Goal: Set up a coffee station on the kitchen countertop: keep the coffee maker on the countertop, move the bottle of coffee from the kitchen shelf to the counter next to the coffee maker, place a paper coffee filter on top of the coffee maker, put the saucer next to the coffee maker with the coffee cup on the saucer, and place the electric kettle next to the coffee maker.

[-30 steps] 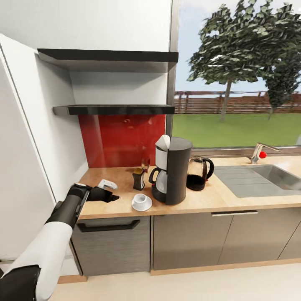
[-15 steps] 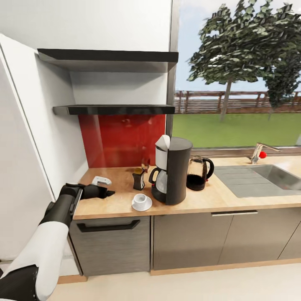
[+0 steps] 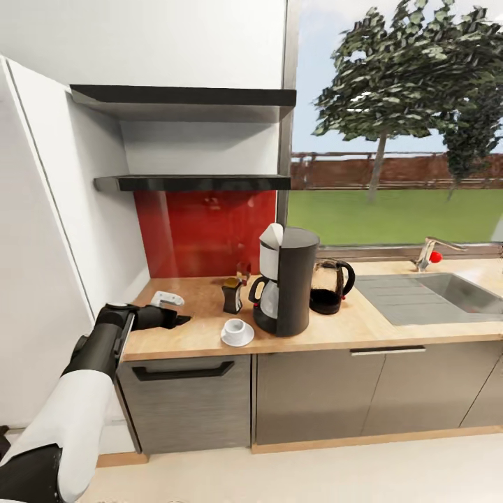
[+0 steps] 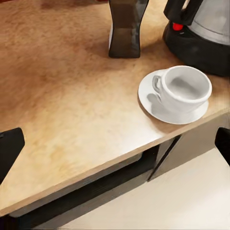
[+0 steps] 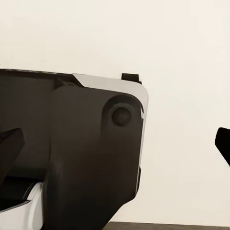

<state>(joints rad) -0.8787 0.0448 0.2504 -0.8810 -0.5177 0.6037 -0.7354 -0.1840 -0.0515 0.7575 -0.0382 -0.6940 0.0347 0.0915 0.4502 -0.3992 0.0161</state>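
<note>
Station looks assembled on bench (image 3: 202, 335): coffee maker (image 3: 290, 279) with filter (image 3: 274, 235) on top, bottle (image 3: 231, 296) left of it, cup (image 3: 236, 327) on saucer (image 3: 237, 338) in front-left, kettle (image 3: 328, 285) right. Left gripper (image 4: 115, 143) jaws wide open, empty, at bench edge left of saucer. Right gripper (image 5: 115, 143) jaws spread, empty. Next: likely verify, pull arm clear.

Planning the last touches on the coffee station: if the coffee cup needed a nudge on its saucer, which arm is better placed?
Left, probably. The left gripper hovers open over the kitchen countertop, with the coffee cup on the saucer just ahead. The right gripper faces a dark robot part, away from the counter.
</note>
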